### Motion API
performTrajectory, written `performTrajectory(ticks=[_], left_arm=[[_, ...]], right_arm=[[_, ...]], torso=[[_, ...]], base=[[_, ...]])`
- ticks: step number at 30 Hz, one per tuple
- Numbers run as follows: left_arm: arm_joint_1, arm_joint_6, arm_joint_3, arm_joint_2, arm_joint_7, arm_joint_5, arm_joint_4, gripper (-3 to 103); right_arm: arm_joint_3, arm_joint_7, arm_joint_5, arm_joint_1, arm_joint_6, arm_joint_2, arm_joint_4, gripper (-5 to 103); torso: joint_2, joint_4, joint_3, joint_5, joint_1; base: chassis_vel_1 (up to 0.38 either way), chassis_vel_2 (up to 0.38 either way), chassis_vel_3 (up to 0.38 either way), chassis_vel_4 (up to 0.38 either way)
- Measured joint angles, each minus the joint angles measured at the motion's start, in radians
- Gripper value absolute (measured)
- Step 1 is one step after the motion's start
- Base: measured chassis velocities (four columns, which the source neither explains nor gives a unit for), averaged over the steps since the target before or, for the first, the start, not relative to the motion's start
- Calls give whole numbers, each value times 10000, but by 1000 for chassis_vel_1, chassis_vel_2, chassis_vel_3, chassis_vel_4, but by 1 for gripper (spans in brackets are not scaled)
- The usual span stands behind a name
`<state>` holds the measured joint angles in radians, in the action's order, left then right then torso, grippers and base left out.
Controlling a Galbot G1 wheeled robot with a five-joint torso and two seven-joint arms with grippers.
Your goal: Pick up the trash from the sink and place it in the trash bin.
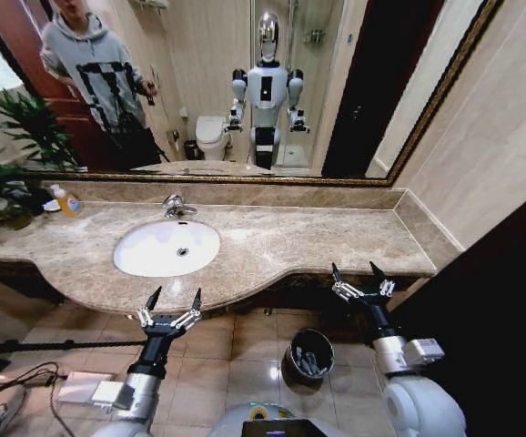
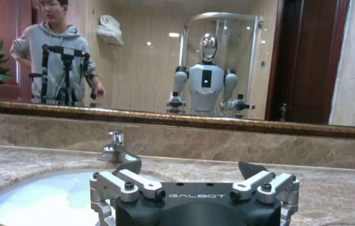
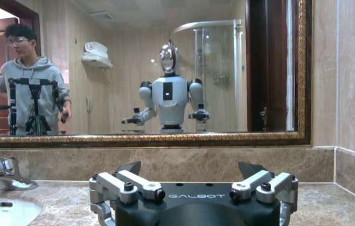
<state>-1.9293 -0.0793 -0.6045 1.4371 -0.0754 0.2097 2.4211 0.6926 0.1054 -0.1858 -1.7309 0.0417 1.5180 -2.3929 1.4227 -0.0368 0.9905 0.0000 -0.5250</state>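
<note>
1. Head view. Nearest the camera, at about 6 o'clock, sits the robot's own base; just above it on the floor tiles is the bin point(image 1: 309, 354), with pale bits of trash point(image 1: 307, 363) lying inside. At 7 o'clock the left pincer point(image 1: 172, 306) hangs just short of the surface point(image 1: 281, 241) edge, fingers spread wide, holding nothing. At 4 o'clock the right pincer point(image 1: 361, 278) is likewise wide, empty, and poised at the surface's front edge. At 11 o'clock from the left pincer lies the sink point(image 1: 145, 248), white, with the drain at its middle and the faucet point(image 1: 176, 207) at its 12 o'clock; I make out no trash left in the basin. A soap bottle point(image 1: 66, 201) stands far off at 9 o'clock.

2. Left wrist view. The left pincer point(image 2: 192, 168) shows both dark fingertips point(image 2: 130, 166) well apart, touching nothing. Beyond them is the sink point(image 2: 42, 200) and the faucet point(image 2: 116, 148); the part of the bowl that shows looks bare.

3. Right wrist view. The right pincer point(image 3: 192, 168) is as wide, with nothing between its fingers. A slice of the sink point(image 3: 2, 209) and the faucet point(image 3: 2, 173) lie off to one side.

4. Judgement: the task seems at or near its end. To do the step well, check the whole bowl, including the near wall hidden under the rim, before calling it done. If a piece remains, the left arm is the closer one; keep it wide going in and clear of the faucet.
</note>
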Motion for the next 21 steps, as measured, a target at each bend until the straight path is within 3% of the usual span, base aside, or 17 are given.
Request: performTrajectory(ticks=[21], left_arm=[[0,0,0,0,0,0,0,100]], right_arm=[[-2,-3,0,8,0,-1,14,100]], torso=[[0,0,0,0,0]], base=[[0,0,0,0]])
